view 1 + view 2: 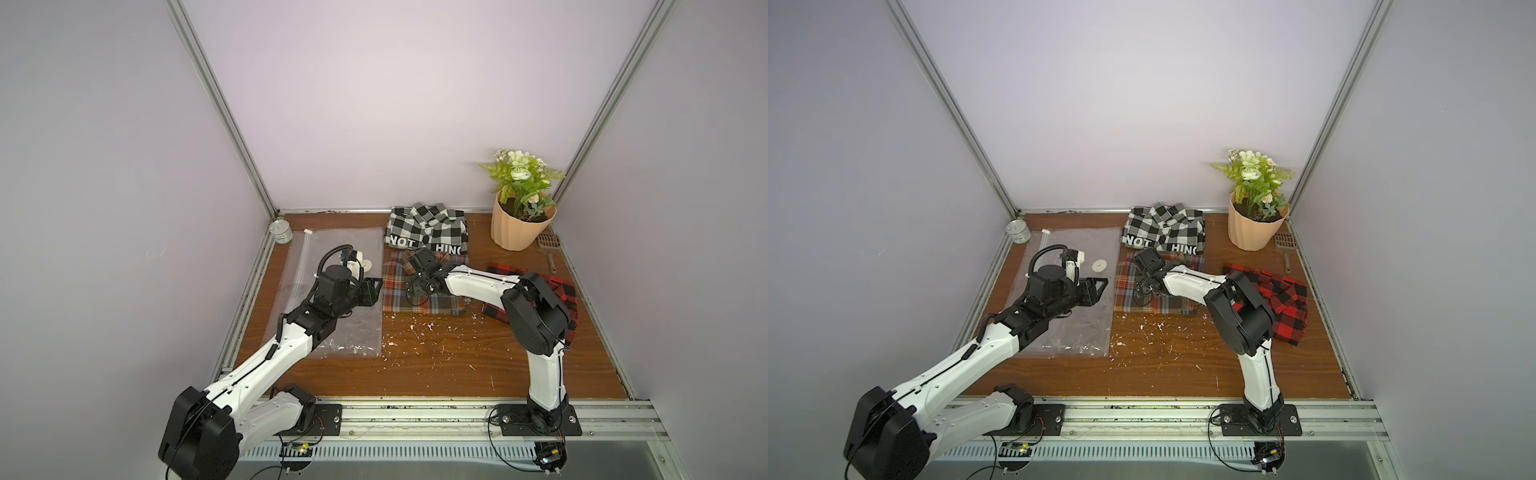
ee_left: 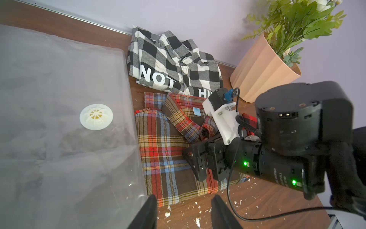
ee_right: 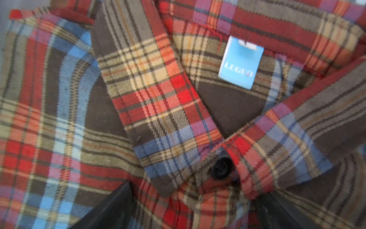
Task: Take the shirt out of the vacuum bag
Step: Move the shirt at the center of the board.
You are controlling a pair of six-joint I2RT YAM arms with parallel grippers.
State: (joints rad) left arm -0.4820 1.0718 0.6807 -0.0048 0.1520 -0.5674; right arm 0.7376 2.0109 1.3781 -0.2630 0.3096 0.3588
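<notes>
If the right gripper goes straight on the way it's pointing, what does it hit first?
Most likely the brown plaid shirt, near its collar; the right gripper points down at it from close.

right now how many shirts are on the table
3: black-and-white check shirt by the back wall; brown plaid shirt beside the vacuum bag; red-black shirt partly under the right arm.

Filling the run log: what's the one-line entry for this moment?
vacuum bag: flat, looks empty | brown plaid shirt: outside, beside bag | left gripper: open, over bag edge | right gripper: open, over shirt
</notes>
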